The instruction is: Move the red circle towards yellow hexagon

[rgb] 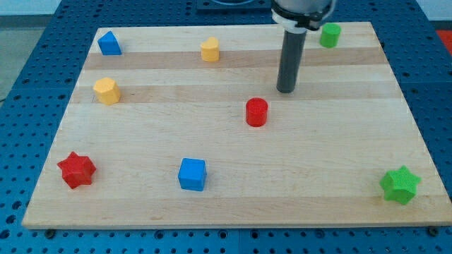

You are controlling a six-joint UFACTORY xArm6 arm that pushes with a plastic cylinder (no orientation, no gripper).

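Observation:
The red circle (256, 112) stands near the middle of the wooden board (332, 148). The yellow hexagon (106, 91) sits far to the view's left of it, near the board's left edge. My tip (286, 90) rests on the board just up and to the right of the red circle, a small gap apart from it. The rod rises straight up toward the view's top.
A second yellow block (210, 49) lies at the top centre. A blue triangle-like block (109, 44) is at top left, a green circle (329, 34) at top right. A red star (76, 169), a blue cube (192, 174) and a green star (400, 185) line the bottom.

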